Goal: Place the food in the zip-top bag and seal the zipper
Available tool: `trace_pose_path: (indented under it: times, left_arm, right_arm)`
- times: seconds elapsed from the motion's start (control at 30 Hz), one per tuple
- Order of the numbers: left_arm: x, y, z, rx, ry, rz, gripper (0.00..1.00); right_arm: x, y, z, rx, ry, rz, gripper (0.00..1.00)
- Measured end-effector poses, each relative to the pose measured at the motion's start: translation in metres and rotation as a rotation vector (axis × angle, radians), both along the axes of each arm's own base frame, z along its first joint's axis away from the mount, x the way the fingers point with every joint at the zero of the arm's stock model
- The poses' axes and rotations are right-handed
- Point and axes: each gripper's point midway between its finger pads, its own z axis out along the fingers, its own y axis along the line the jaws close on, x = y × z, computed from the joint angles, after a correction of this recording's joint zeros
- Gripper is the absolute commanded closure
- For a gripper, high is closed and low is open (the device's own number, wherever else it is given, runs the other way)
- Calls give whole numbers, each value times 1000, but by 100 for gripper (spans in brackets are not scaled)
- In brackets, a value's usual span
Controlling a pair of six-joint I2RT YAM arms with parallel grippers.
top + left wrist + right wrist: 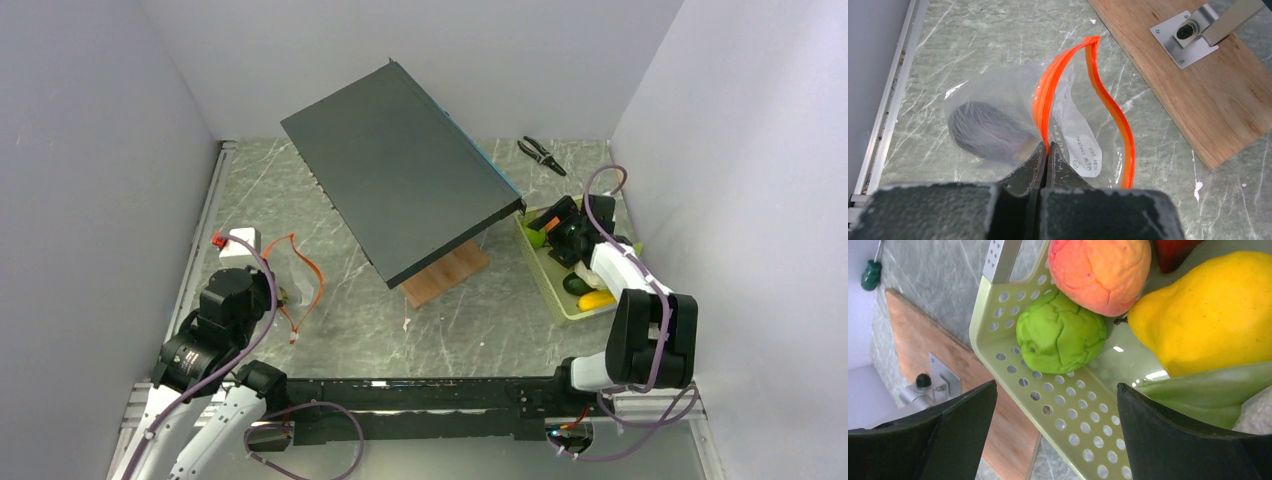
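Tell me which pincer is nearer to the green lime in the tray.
Right. The right pincer hangs open close over the lime in the tray; the left pincer is far across the table, shut on the zipper of the bag.

A big dark tilted panel [400, 190] fills the middle of the top view. Below it, at lower centre, the table [440, 335] is free. At right, fruits [597, 298] crowd the tray [547, 282].
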Motion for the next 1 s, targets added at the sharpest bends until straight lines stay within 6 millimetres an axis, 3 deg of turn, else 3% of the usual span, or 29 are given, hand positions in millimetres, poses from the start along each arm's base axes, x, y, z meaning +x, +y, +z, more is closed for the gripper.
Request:
trace_pose_path:
  times: [0.13, 0.4, 0.67, 0.83, 1.0]
  left_arm:
    - [-1, 1, 1, -1, -6, 4, 100]
    - [-1, 2, 2, -2, -10, 6, 100]
    - [-1, 2, 2, -1, -11, 9, 100]
    - [-1, 3, 2, 1, -11, 13, 100]
    - [-1, 3, 2, 1, -12, 13, 100]
  right_arm:
    - [7, -6, -5, -25, 3, -42, 10]
    - [19, -3, -35, -55, 63, -63, 14]
    - [29, 1, -39, -56, 50, -62, 39]
    - [21, 0, -24, -82, 36, -56, 63]
    - [14, -5, 25, -125, -78, -62, 74]
